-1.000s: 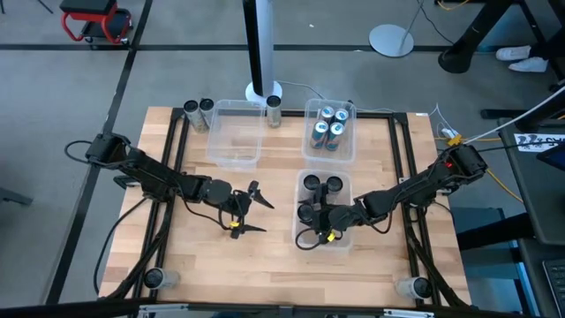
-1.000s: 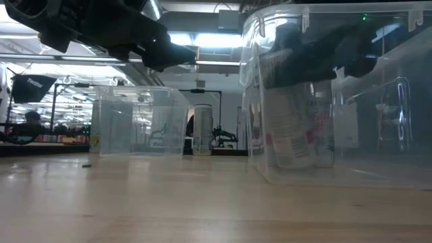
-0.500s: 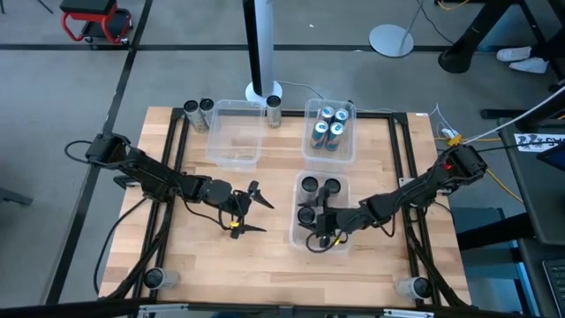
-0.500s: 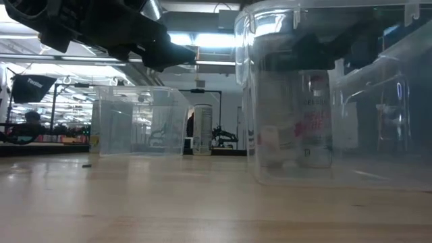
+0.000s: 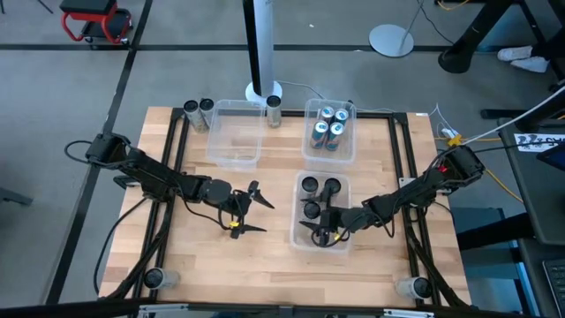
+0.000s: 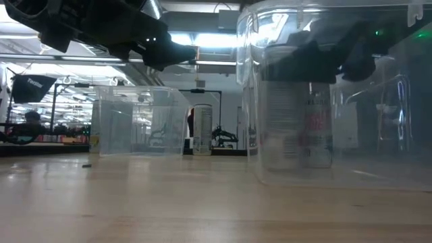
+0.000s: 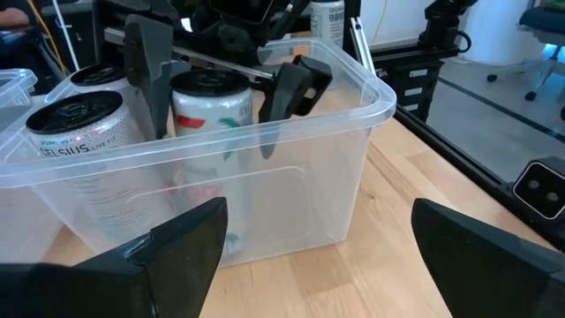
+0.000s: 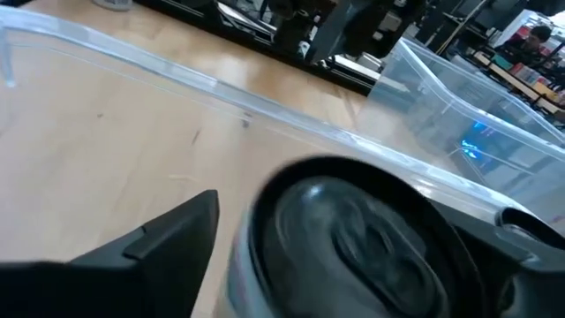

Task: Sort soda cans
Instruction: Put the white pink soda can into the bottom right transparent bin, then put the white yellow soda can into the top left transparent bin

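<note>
My right gripper (image 5: 320,231) hangs inside the near clear rectangular plastic bin (image 5: 346,244), jaws spread to either side of a dark can with a white-and-red label (image 7: 210,115). The left wrist view shows a gap on both sides, so I judge it set down and no longer held, though the bin wall blurs the can's foot. Two other dark cans (image 5: 311,184) stand in the same bin. The far right clear bin (image 5: 310,152) holds four blue-and-silver cans (image 5: 328,126). The far left clear bin (image 5: 233,155) looks empty.

My left gripper (image 5: 250,210) waits above the wooden worktop (image 5: 265,265), jaws wide and holding nothing.

Left to sort: two silver-grey cans (image 5: 198,110) by the worktop's far left corner, one more silver-grey can (image 5: 274,106) between the two far bins, and one can at each near corner. So a little over half looks done.
</note>
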